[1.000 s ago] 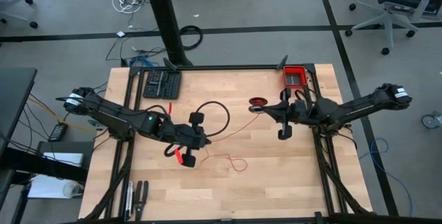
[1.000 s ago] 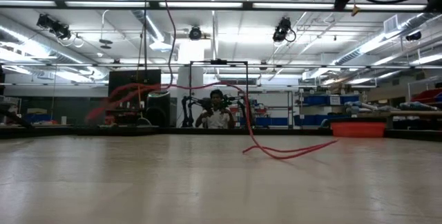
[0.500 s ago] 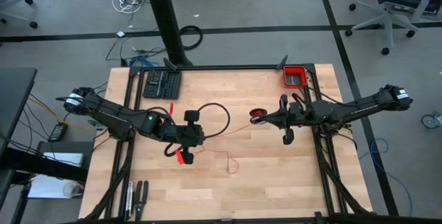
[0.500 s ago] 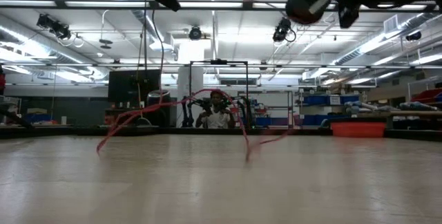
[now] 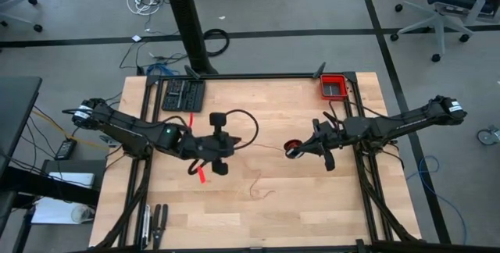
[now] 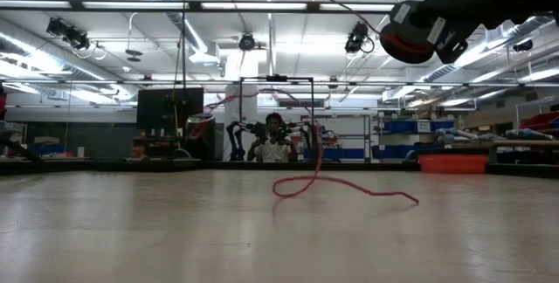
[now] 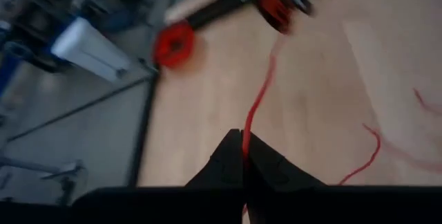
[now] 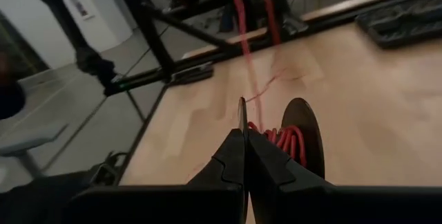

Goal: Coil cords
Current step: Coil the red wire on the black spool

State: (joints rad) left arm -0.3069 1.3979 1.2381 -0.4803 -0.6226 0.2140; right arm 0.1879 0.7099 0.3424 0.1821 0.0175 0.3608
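The thin red cord [image 5: 262, 147] runs through the air from my left gripper [image 5: 221, 142] to a dark spool [image 5: 291, 150] that has red turns wound on it. My right gripper [image 5: 301, 148] is shut on that spool. The cord's loose tail [image 5: 262, 191] lies in a small curl on the wooden table; in the low view it shows as a loop [image 6: 297, 186]. The left gripper is shut on the cord left of centre, above the table. The spool [image 6: 409, 33] hangs high over the table's right half. My left gripper pinches a single strand of the cord [image 7: 245, 135] between its two shut fingertips. The fingers slant down toward the table's right side and lie along the strand. From there the cord runs on, clear of the table, to the spool [image 7: 279, 6]. My right gripper pinches the thin edge of one spool flange [image 8: 242, 113] between its shut fingers, coming nearly level from the table's right. The wound red turns [image 8: 280, 141] and the other flange [image 8: 305, 131] sit beside the fingers. The spool is lifted clear of the table.
A black cable loop [image 5: 244, 125] lies beside the left gripper. A black tray [image 5: 182, 94] sits at the far left and a red bin [image 5: 334, 87] at the far right corner. Tools [image 5: 154, 222] lie on the table at its near left corner. A person [image 6: 275, 141] shows beyond the table.
My right gripper has carried the spool toward the table's near edge and lower, rolling as it went. My left gripper has turned and shifted a little toward the far edge. The cord's tail has been dragged along the table, and its wide loops have drawn into a smaller curl.
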